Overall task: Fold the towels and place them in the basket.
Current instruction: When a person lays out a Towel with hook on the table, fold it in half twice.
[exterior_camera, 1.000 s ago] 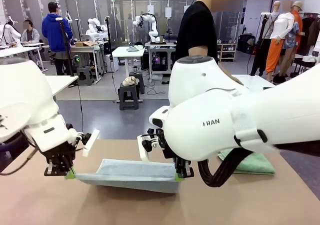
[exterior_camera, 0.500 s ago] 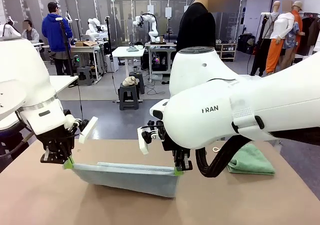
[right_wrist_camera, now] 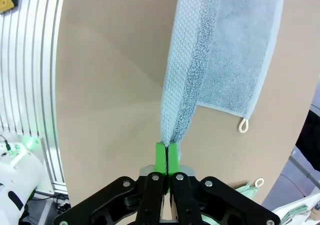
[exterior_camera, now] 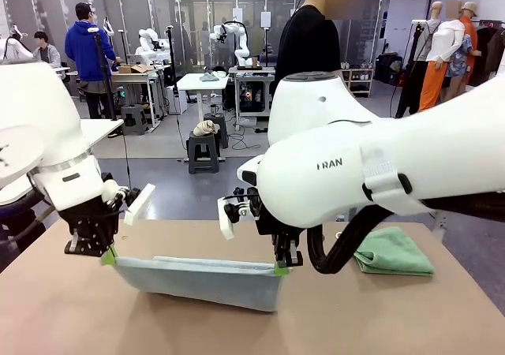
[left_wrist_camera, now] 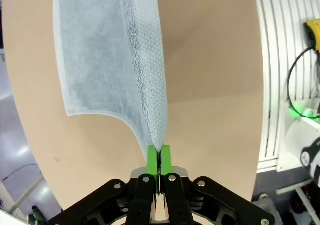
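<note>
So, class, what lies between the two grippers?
The blue towel, pinched at one end by the left gripper and at the other by the right gripper; front view.

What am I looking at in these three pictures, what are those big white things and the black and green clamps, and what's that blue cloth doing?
The white shapes are two robot arms, the left arm and the right arm, working at a tan table. The wide picture comes from a fixed camera between them, looking across at a person standing on the far side. The other two pictures come from a camera on each wrist, looking down along that arm's own hand. The left hand and the right hand are each shut on one end of the top edge of a pale blue-grey towel, which hangs stretched between them over the table. A green towel lies on the table to the robot's right.
</note>
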